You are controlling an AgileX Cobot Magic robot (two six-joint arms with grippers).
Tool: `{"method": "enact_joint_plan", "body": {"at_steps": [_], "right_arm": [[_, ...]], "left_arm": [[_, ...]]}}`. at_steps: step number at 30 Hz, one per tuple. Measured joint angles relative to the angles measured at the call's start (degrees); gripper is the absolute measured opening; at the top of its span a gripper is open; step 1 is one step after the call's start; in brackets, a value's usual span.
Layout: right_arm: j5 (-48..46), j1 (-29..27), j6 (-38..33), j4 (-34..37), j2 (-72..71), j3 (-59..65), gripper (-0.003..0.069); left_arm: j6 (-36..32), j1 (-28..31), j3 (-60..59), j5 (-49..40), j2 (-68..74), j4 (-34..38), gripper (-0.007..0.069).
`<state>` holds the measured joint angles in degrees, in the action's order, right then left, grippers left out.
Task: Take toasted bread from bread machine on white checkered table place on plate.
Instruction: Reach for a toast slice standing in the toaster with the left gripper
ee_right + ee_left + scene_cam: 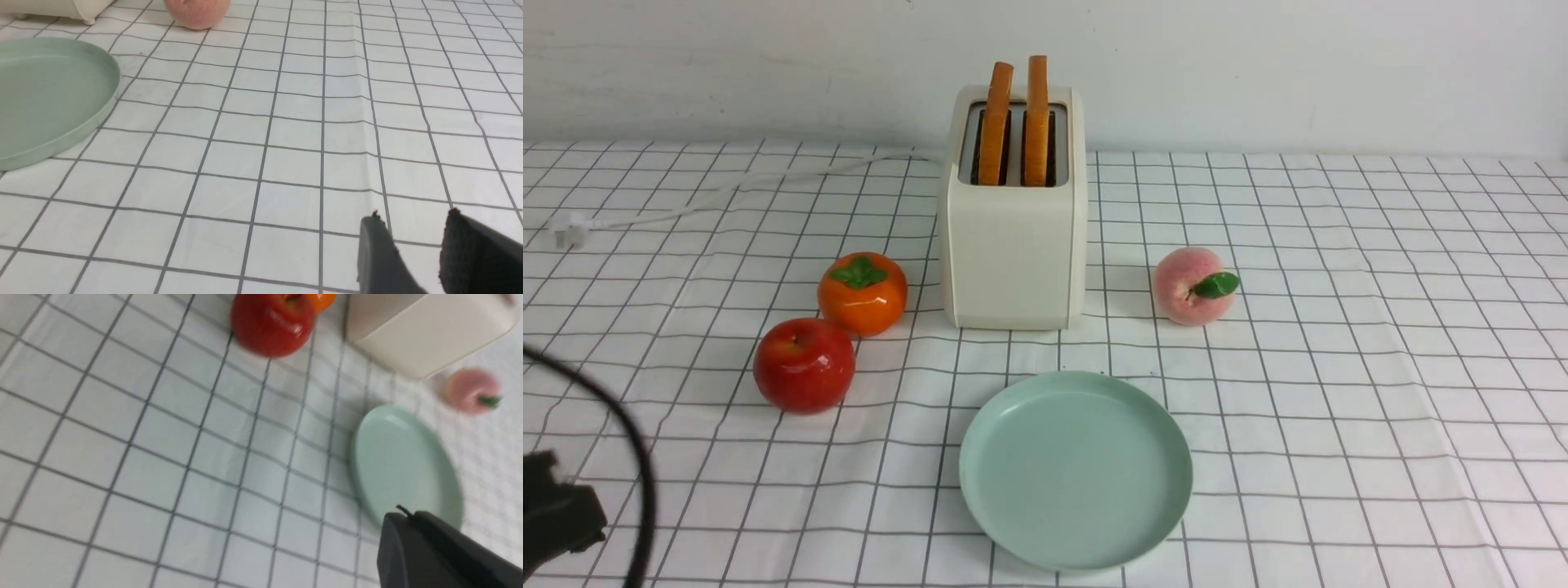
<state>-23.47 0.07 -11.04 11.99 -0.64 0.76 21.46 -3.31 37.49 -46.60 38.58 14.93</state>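
Observation:
The bread machine (1013, 245) stands upright at the back middle of the white checkered table (1339, 367). Two slices of toasted bread (995, 122) (1036, 118) stand side by side in its slots, sticking up above the top. The mint-green plate (1076, 469) lies empty in front of it. My left gripper (402, 516) is shut and empty, raised at the front left, well short of the plate (404, 465) and the bread machine (425, 330). My right gripper (412, 220) is open and empty above bare cloth to the right of the plate (49, 94); it is outside the front view.
A red apple (805, 365) and an orange persimmon (863, 292) sit left of the bread machine, and a peach (1188, 286) sits to its right. The white cord and plug (568, 231) trail to the far left. A black part of my left arm (556, 510) and its cable show at the front left corner.

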Motion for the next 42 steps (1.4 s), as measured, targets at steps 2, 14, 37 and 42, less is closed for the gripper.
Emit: {"method": "enact_joint_plan", "body": {"at_steps": [2, 14, 37, 42], "right_arm": [[0.0, 0.0, 0.0, 0.0, 0.0, 0.0, 0.0239], [0.0, 0.0, 0.0, 0.0, 0.0, 0.0, 0.0239], [0.0, 0.0, 0.0, 0.0, 0.0, 0.0, 0.0239], [0.0, 0.0, 0.0, 0.0, 0.0, 0.0, 0.0239]], "left_arm": [[-3.9, 0.0, 5.6, -2.6, 8.6, 0.0, -0.0013], [-8.2, -15.3, 40.0, -0.1, 39.9, -4.3, -0.0013], [-3.0, -23.0, 79.0, 10.0, 77.9, -28.7, 0.0442], [1.5, -23.0, 79.3, 12.8, 80.2, -33.8, 0.043]]}}
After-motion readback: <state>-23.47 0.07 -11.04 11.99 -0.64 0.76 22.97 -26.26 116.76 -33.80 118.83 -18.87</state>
